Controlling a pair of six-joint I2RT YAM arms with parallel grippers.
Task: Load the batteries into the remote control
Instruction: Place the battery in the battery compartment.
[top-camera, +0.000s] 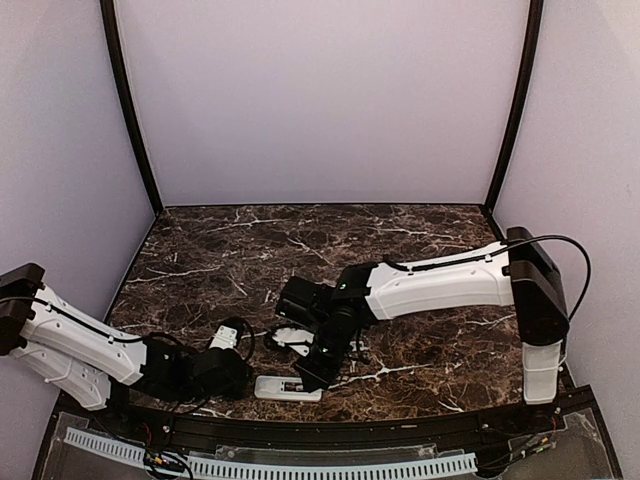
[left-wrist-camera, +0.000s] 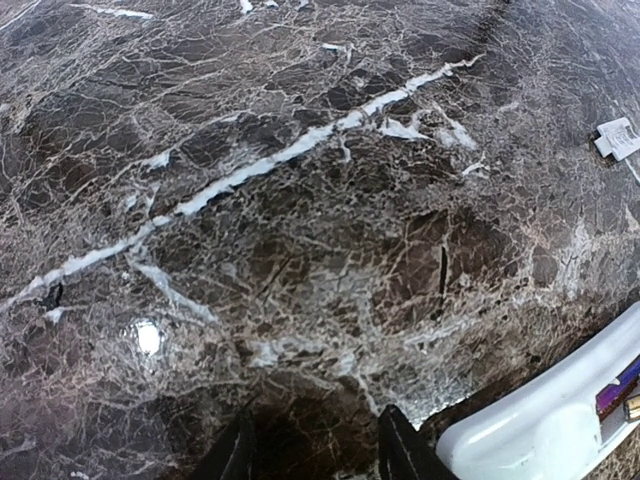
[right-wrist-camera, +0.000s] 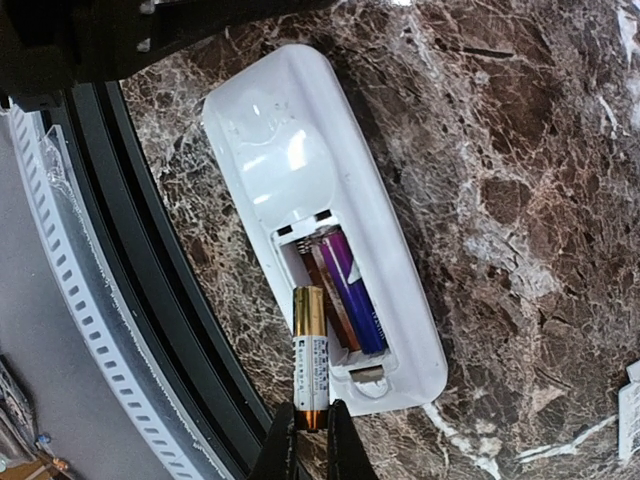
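— Where is the remote control (top-camera: 287, 388) found, and how is it laid?

— It is seen at the lower centre of the overhead view, flat on the bench (top-camera: 230, 250), back up. Its long axis is run left to right near the bottom edge. In the right wrist view that axis is drawn from upper left to lower right.

— What is shown in the recess (right-wrist-camera: 308, 262)?

— A purple battery (right-wrist-camera: 352, 292) is seated along it, parallel to the remote's length. A brownish strip is seen beside it, and what that is cannot be told.

— And the right end effector (right-wrist-camera: 311, 428)?

— It is closed narrowly on a held battery (right-wrist-camera: 310, 350), which is gripped at its lower end. That battery is stood top to bottom in the frame, gold end up, at an angle to the remote's axis. Its upper part is laid over the near rim of the recess.

— How is the left end effector (left-wrist-camera: 315, 445) set?

— Its fingers (left-wrist-camera: 238, 458) are seen apart with only bare bench between them, and nothing is held. The remote's end is caught in the lower right corner of that view. A white cover piece (left-wrist-camera: 618, 138) is seen at the upper right edge.
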